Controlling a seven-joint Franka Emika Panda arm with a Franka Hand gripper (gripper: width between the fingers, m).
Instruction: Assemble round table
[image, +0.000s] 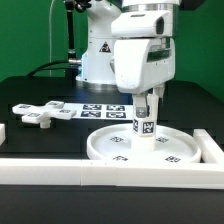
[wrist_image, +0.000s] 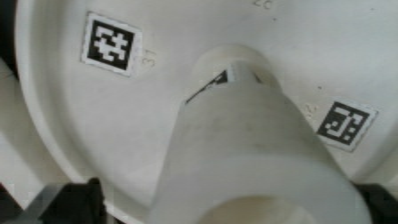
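Nearest, a long white border bar (image: 100, 172) runs across the foreground. Just behind it, the round table's disc top (image: 110, 147) lies flat on the dark table (image: 30, 95), with the short cylindrical leg (image: 146, 126) standing upright on it. Directly above, the gripper (image: 146, 103) is lowered over the leg, fingers spread apart on either side of its top. Farther back lie the cross-shaped base (image: 42, 113) and the marker board (image: 105, 110).

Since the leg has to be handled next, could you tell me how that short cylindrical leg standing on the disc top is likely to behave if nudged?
The leg stands upright on the disc top, so a sideways push could tip it. Being round, it would probably roll once down. It looks like rigid, smooth plastic, likely stiff and perhaps slippery between the open gripper.
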